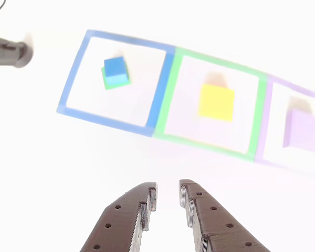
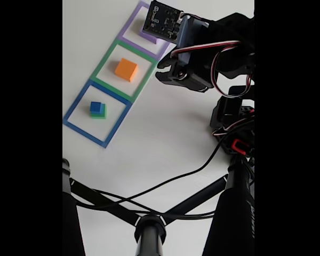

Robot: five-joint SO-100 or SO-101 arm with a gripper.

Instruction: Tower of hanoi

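Observation:
In the other view, the small blue cube sits on the green block inside the blue square outline. The orange-yellow block stands alone in the green outline, and the purple block in the purple outline at the right edge. My gripper hovers above the bare table in front of the squares, its brown fingers a little apart with nothing between them. The fixed view shows the blue cube on the green block, the orange block, and the gripper just right of the green outline.
A black stand with its legs and loose cables crosses the near part of the table in the fixed view. A dark cylinder lies at the left edge of the other view. The arm's body fills the right side.

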